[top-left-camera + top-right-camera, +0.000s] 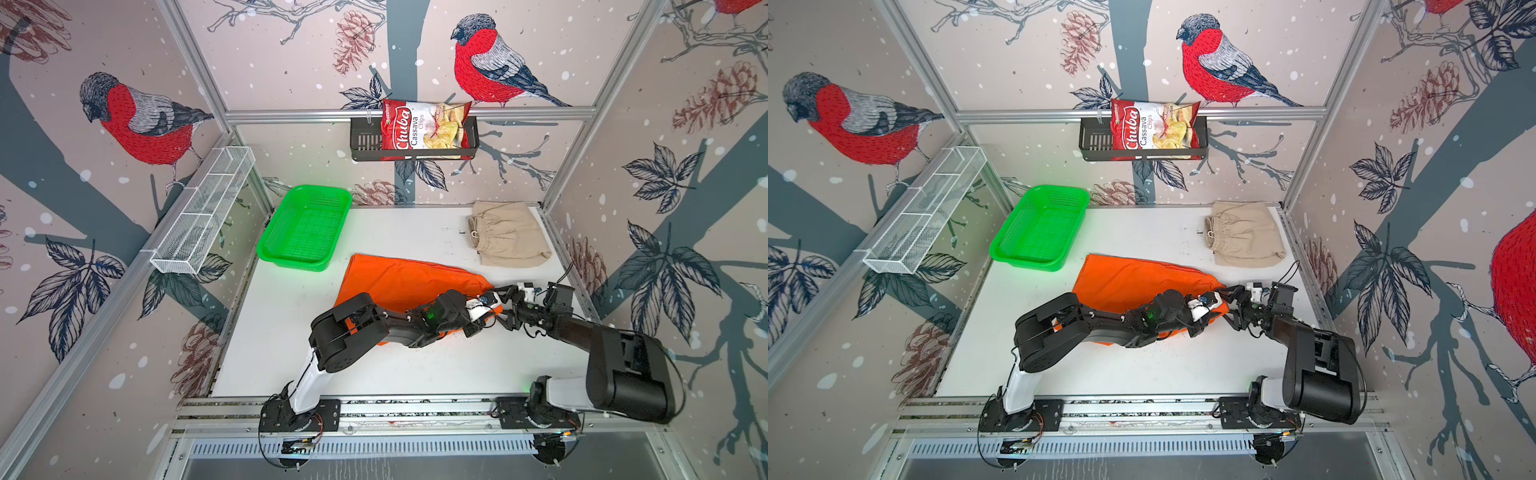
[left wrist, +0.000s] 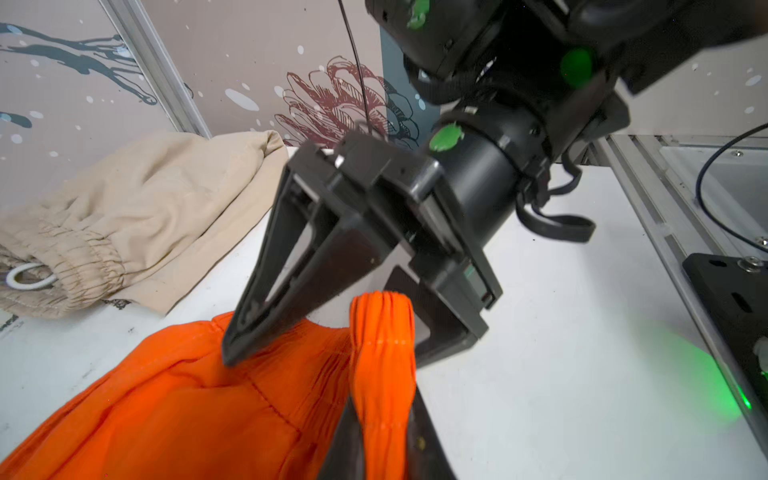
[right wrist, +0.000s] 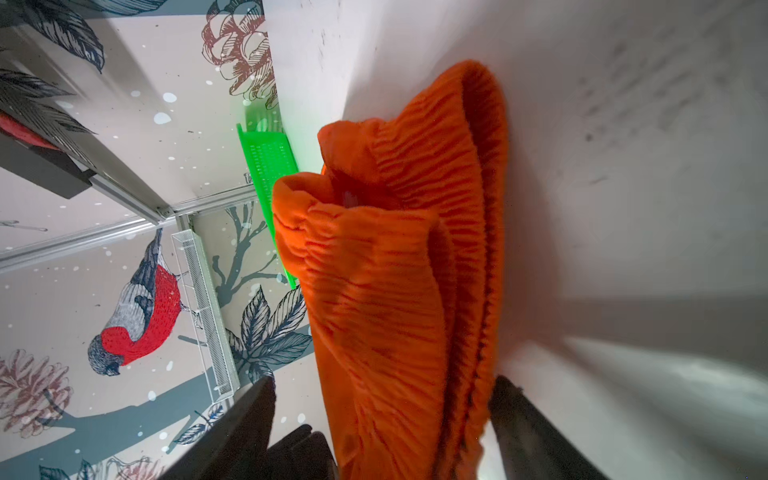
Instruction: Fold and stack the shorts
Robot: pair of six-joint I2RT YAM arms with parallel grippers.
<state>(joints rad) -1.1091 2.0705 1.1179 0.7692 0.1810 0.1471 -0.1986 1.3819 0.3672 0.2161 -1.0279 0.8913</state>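
The orange shorts (image 1: 399,282) (image 1: 1129,278) lie spread mid-table, their gathered waistband bunched at the right end. My left gripper (image 1: 484,309) (image 1: 1208,307) (image 2: 384,436) is shut on a fold of that orange waistband (image 2: 382,332). My right gripper (image 1: 500,305) (image 1: 1229,303) (image 3: 382,380) stands open facing it, one finger (image 3: 249,415) on each side of the bunched waistband (image 3: 395,291), without pinching it. The beige shorts (image 1: 509,237) (image 1: 1246,235) (image 2: 137,216) lie folded at the back right corner of the table.
A green mesh basket (image 1: 316,189) (image 1: 1059,189) stands at the back left of the table. A white wire shelf (image 1: 203,212) hangs on the left wall. A chips bag (image 1: 424,129) sits in a black rack on the back wall.
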